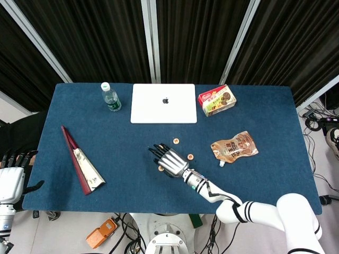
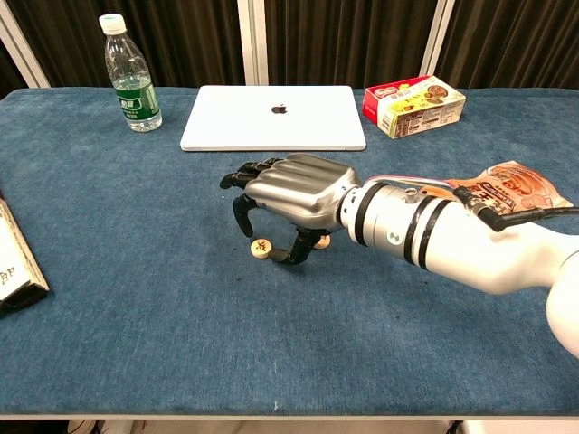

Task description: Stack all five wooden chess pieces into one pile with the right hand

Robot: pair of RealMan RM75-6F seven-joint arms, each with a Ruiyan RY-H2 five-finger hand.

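Small round wooden chess pieces lie on the blue table (image 1: 254, 180). In the head view one piece (image 1: 176, 141) sits beyond my right hand (image 1: 168, 159), one (image 1: 190, 156) lies just to its right, and one (image 1: 161, 168) peeks out at its near-left edge. The other pieces are hidden under the hand. In the chest view my right hand (image 2: 291, 193) hovers palm down with fingers spread and curved downward, holding nothing. A piece (image 2: 261, 248) lies just under the fingertips, beside the thumb, and another (image 2: 322, 240) shows behind the thumb. My left hand (image 1: 11, 179) waits off the table's left corner, fingers apart.
A closed white laptop (image 1: 163, 103) lies at the back centre, a water bottle (image 1: 110, 97) to its left, a biscuit box (image 1: 217, 100) to its right. A brown snack pouch (image 1: 234, 146) lies right of the pieces. A folding fan (image 1: 82, 165) lies at the left.
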